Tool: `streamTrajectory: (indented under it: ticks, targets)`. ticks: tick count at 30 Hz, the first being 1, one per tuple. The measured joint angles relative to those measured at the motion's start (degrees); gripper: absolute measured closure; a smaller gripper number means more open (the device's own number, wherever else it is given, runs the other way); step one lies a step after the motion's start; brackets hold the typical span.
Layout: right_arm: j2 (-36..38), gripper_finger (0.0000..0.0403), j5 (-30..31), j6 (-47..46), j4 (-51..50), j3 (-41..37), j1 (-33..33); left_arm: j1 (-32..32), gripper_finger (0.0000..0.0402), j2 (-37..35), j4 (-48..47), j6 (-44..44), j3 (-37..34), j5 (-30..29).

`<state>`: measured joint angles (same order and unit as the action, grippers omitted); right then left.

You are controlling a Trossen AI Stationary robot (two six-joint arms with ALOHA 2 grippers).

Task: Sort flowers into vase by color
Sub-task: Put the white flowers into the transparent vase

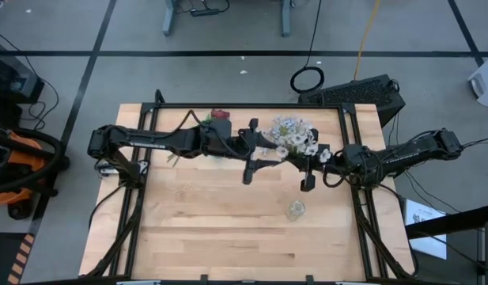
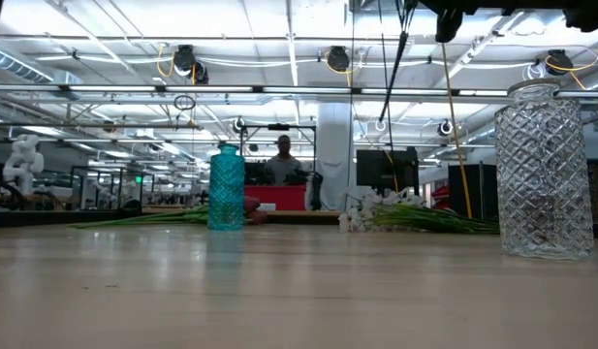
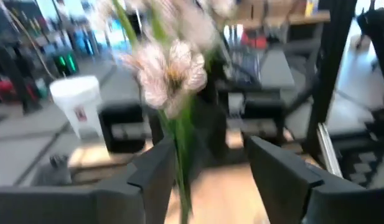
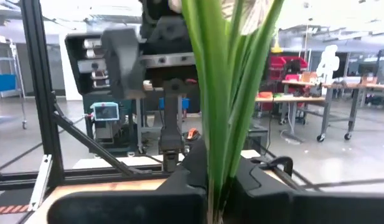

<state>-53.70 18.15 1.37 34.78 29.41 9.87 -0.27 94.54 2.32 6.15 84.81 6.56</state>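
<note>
Mid handover above the counter (image 1: 228, 237): right claw (image 4: 218, 198) clamped on white spray's stem (image 4: 224, 93), left claw (image 3: 210, 180) spread, letting go; next, presumably carrying to clear vase (image 1: 296, 209)

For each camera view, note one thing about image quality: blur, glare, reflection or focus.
Left wrist view: the white flower and room are smeared by motion blur. Right wrist view: the green stems are close and soft, the room sharper. Low view: ceiling lights glare, the tabletop shows sheen, and the clear vase glints. High view: evenly lit, with few shadows.
</note>
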Motion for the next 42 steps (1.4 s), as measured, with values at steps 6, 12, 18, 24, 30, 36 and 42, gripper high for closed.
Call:
streamTrajectory:
  ticks: [6, 12, 18, 24, 30, 36, 42]
  targets:
    - [4.0, 0.0398, -0.3, -5.0, -5.2, 0.0, 0.2, -2.4, 0.0180, 1.3, -5.3, -2.9, -2.7, -4.5]
    - [4.4, 0.0397, -0.5, -8.5, -6.0, 0.0, 2.0, -5.2, 0.0180, 3.1, 5.4, -4.4, -8.2, -10.3]
    - [4.3, 0.0397, -0.1, -9.6, -6.5, 0.0, 3.0, -6.6, 0.0180, 4.4, 12.4, -5.3, -10.1, -13.0]
    - [4.3, 0.0397, -0.2, -8.7, -6.4, 0.0, 3.2, -7.0, 0.0180, 7.1, 12.1, -7.8, -10.1, -16.3]
    - [4.3, 0.0397, -0.3, -8.2, -5.6, 0.0, 3.2, -7.3, 0.0180, 12.0, 18.2, -8.9, -10.1, -16.6]
    - [4.3, 0.0397, -0.3, -8.2, -5.8, 0.0, 3.2, -7.3, 0.0181, 14.5, 20.7, -8.7, -10.1, -20.3]
    - [4.3, 0.0397, -0.3, -8.2, -6.0, 0.0, 3.2, -7.3, 0.0233, 14.5, 20.8, -6.9, -10.1, -20.4]
